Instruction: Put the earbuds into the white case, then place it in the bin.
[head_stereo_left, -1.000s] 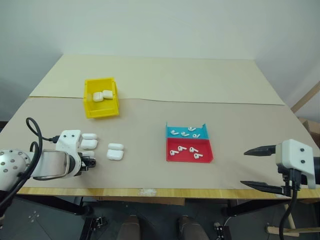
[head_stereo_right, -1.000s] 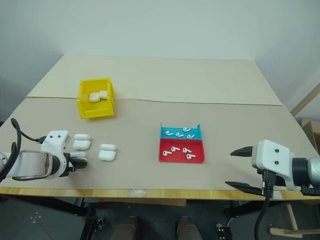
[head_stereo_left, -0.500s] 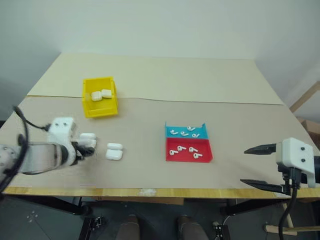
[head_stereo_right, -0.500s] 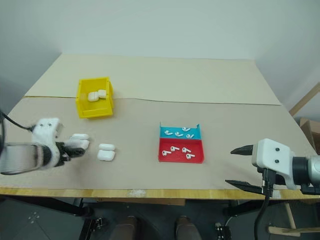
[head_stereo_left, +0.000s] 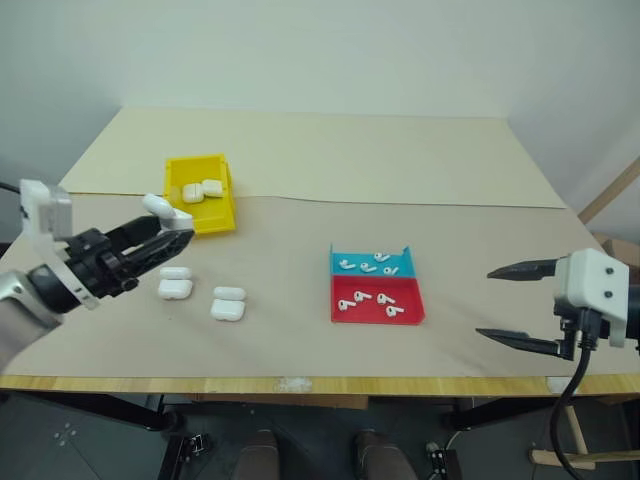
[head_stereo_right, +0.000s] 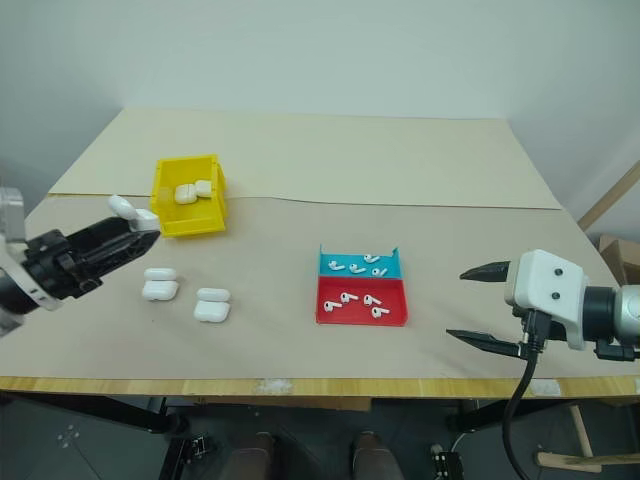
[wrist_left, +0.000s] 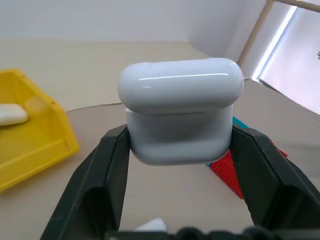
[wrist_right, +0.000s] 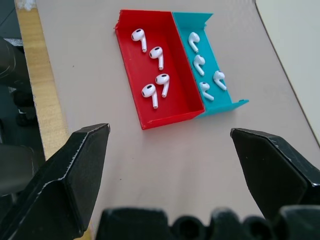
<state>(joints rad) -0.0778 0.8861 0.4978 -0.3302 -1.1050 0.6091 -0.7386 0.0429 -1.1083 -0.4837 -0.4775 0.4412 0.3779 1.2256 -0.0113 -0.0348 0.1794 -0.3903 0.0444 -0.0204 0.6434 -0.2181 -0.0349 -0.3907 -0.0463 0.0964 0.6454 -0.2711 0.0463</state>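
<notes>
A white case (wrist_left: 180, 112) is gripped, lid open, between the left gripper (head_stereo_left: 160, 232) jaws at mid-left, above the tabletop (head_stereo_left: 300, 330). The right gripper (head_stereo_left: 520, 305) is held wide open, lower right. Earbuds (wrist_right: 155, 75) lie in the red tray (wrist_right: 127, 55). The case should be held level and steady for the earbuds; the bin (head_stereo_left: 200, 222) comes later.

Head stereo pair looks down over the whole surface (head_stereo_left: 320, 160); wrist cameras sit close (both catch the red tray (wrist_right: 160, 75))
</notes>
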